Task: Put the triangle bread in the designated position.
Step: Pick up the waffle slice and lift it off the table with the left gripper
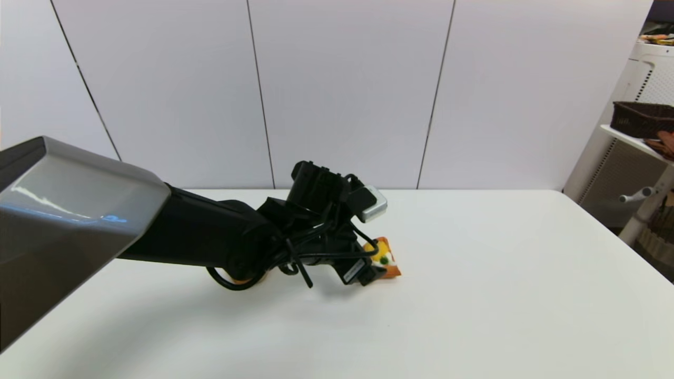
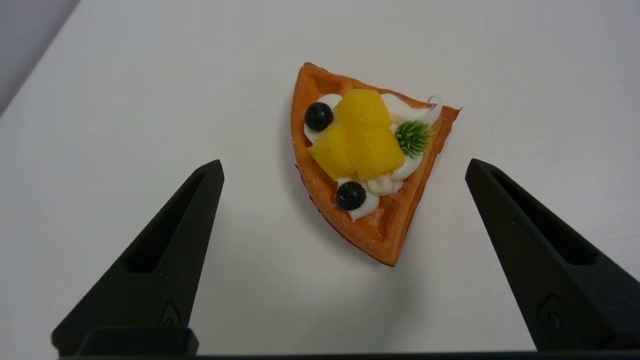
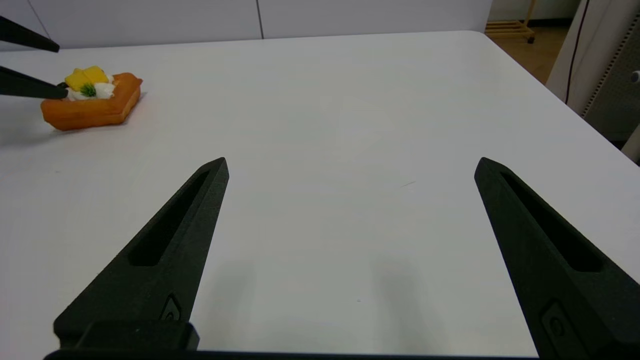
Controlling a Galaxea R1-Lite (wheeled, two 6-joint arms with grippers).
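The broad white table (image 1: 500, 295) fills most of the head view, with pale wall panels behind it. At the far right edge stands a white shelf unit (image 1: 640, 142) carrying a dark brown woven basket (image 1: 643, 119); what lies in the basket cannot be made out.

The left arm, a grey and black limb with looped cables, reaches in from the left side across the table's middle. Its left gripper (image 2: 345, 170) hangs above the table over the pastry, its two long black fingers (image 2: 175, 240) spread wide and touching nothing; in the left wrist view the pastry lies between and just beyond the two tips, with bare table on each side of it.

The right gripper (image 3: 350, 165) sits low over the bare right part of the table, well apart from the pastry, its fingers likewise spread wide and empty. This arm is out of the head view.

The triangle bread (image 2: 367, 160), a small orange-brown wedge of waffle-like pastry, lies flat on the table near its middle, in no container. On top sit yellow fruit cubes (image 2: 362, 135), white cream, two dark round berries (image 2: 319, 116) and a small green spiky sprig (image 2: 413, 137).
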